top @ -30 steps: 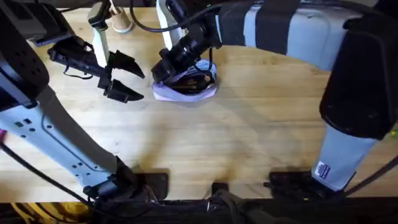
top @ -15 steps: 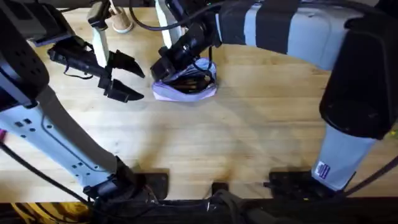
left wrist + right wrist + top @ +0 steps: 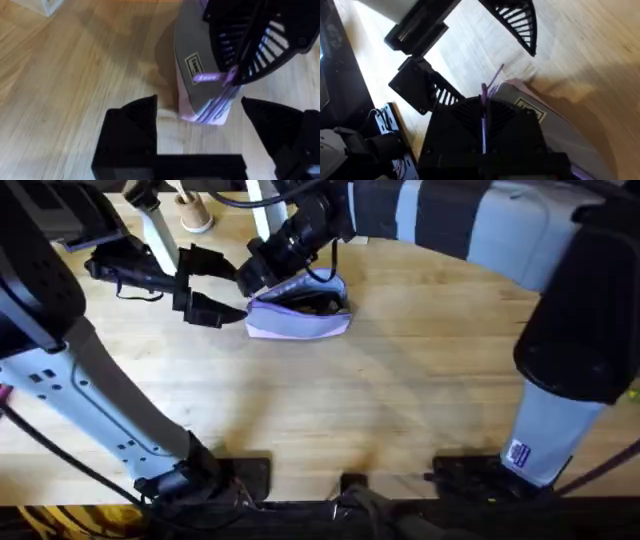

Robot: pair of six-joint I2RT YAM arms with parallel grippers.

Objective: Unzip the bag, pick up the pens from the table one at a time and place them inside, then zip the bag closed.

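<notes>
Desk (image 3: 400,410): carries all.
Bag (image 3: 298,320): far centre, mouth gaping, dark contents showing.
Right end effector (image 3: 262,268): pinched on the purple zip pull (image 3: 207,77) at the bag's end; draw it straight along the teeth.
Left end effector (image 3: 212,285): spread wide, empty, just beside; brace the bag's end.

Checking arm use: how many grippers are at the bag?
2: the right gripper holds the pull at the bag's left end; the left gripper, fingers open, is beside that end.
</notes>
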